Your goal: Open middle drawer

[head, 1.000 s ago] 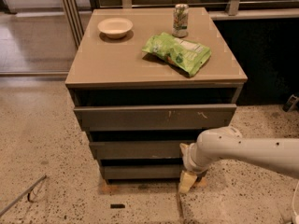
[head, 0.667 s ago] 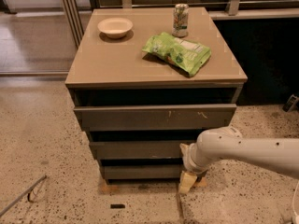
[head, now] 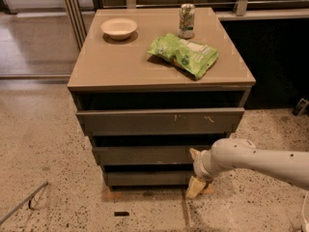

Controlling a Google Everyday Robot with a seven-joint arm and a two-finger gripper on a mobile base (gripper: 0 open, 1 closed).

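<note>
The middle drawer [head: 145, 155] is the plain dark grey-brown front, second of three on the cabinet, and it stands out a little less than the top one. My gripper [head: 194, 170] is on the white arm that comes in from the right, at the right end of the middle and lowest fronts. Its fingers are spread apart vertically. The upper fingertip [head: 193, 152] is at the middle drawer's front and the lower fingertip [head: 195, 187] is down by the floor. It holds nothing.
The top drawer [head: 159, 122] has pale scratch marks and sticks out furthest. The lowest drawer [head: 145, 178] is under the middle one. On the cabinet top [head: 106, 62] are a white bowl [head: 119, 28], a can [head: 186, 20] and a green bag [head: 183, 53]. Speckled floor [head: 43, 144] lies around the cabinet.
</note>
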